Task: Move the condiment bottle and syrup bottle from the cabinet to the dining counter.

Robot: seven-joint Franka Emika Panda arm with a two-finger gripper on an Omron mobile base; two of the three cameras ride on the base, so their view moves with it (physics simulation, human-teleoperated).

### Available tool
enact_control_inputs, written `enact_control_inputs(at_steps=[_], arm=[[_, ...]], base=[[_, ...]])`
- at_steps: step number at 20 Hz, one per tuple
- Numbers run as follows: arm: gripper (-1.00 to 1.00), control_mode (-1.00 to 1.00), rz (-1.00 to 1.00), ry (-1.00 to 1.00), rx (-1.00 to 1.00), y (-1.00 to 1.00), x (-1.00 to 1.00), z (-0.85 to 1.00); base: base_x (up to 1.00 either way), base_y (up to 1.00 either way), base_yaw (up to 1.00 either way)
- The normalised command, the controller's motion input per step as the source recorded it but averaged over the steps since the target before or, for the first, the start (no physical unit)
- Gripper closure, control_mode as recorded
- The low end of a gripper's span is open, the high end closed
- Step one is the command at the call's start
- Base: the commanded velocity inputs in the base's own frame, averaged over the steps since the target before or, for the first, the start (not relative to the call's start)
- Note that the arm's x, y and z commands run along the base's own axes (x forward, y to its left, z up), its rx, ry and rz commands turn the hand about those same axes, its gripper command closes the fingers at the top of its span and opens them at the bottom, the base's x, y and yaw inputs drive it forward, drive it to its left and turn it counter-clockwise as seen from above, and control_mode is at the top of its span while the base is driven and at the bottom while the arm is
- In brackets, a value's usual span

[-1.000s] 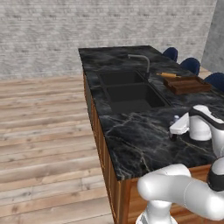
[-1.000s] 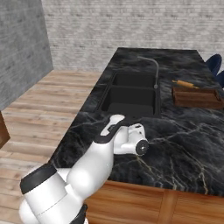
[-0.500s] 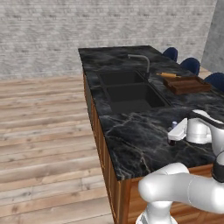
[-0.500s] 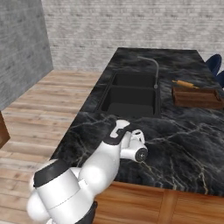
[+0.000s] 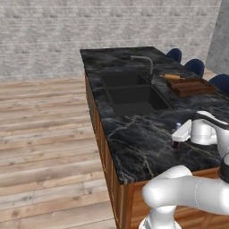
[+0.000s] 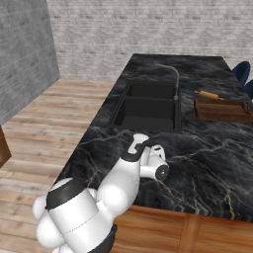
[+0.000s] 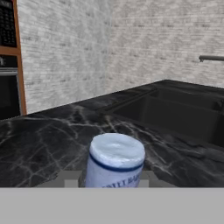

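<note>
At the near end of the counter (image 5: 134,147), just short of its front edge, the bottle (image 5: 176,136) is kept upright between the jaws of the gripper (image 5: 178,134). The jaws are part-way closed around the slender red body, and the grip appears to be maintained, although actual contact is not visible. In the hand view the pale cap (image 7: 115,158) sits just ahead of the fingertips, which indicates a hold high on the body with the hand lying level over the marble. This orientation is judged to suit a set-down: the base is brought to the top without tilt, so the bottle can be left standing once the jaws are opened. Whether the base is already resting on the marble cannot be determined.

A label band below the cap carries dark lettering, cut off by the lower edge of the hand view; it cannot be read reliably. No other writing is legible.

Farther along, the double sink (image 5: 134,91) and the faucet (image 5: 145,65) are set into the top, well apart from the bottle. Beyond them a wooden tray (image 5: 190,85) lies toward the stool side, and blue stools (image 5: 197,67) are ranged along the far edge.
</note>
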Motion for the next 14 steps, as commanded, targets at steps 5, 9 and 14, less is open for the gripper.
enact_control_inputs(at_steps=[5, 9, 14], arm=[[1.0, -1.0, 0.0, 0.0, 0.0, 0.0, 0.0, -0.06], [-1.0, -1.0, 0.0, 0.0, 0.0, 0.0, 0.0, -0.23], [-1.0, -1.0, 0.0, 0.0, 0.0, 0.0, 0.0, -0.24]], base=[[0.0, 0.0, 0.0], [0.0, 0.0, 0.0], [0.0, 0.0, 0.0]])
